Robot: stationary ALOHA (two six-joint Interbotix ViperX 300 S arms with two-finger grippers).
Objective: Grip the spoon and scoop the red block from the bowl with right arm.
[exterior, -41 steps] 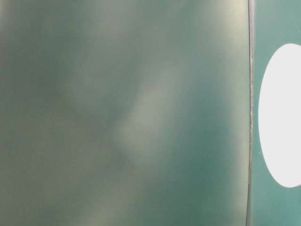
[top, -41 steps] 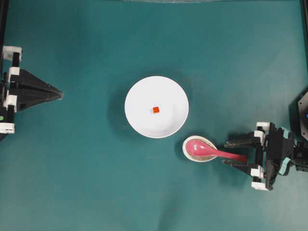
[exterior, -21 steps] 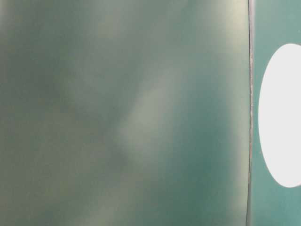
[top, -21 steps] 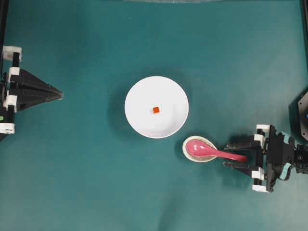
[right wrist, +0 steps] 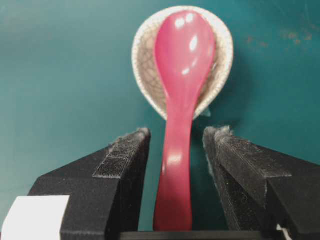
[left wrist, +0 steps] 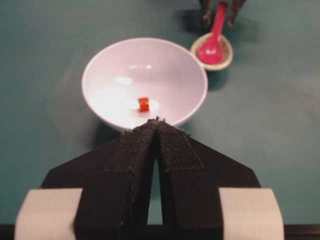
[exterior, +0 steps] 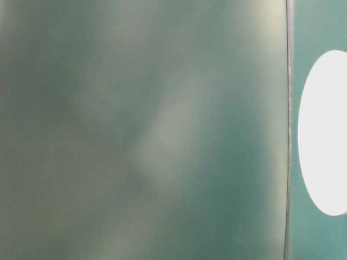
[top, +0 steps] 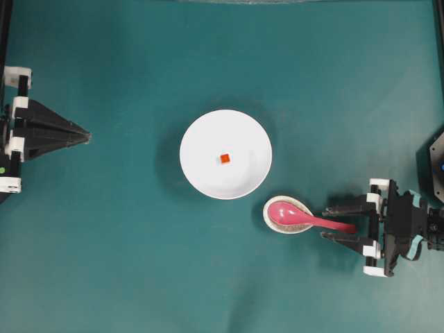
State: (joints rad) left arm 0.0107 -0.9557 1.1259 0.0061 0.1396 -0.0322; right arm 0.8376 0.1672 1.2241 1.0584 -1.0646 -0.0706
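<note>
Your spoon (top: pixel 305 217) lies left-to-right, its bowl resting in the small speckled dish (top: pixel 277 223) just right of the white bowl (top: pixel 201 173), handle pointing right. Your right gripper (top: pixel 336 221) is spread wide, straddling the handle without touching; the left gripper (left wrist: pixel 157 123) is clenched.

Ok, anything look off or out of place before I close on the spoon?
Nothing spilled or askew. The spoon rests in its speckled dish, handle between the open right gripper fingers. Only oddity: the table-level view is blurred, useless.

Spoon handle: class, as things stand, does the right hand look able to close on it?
Probably yes. The right hand is open, with the pink spoon handle between its fingers and nothing in the gaps; contact isn't visible yet.
</note>
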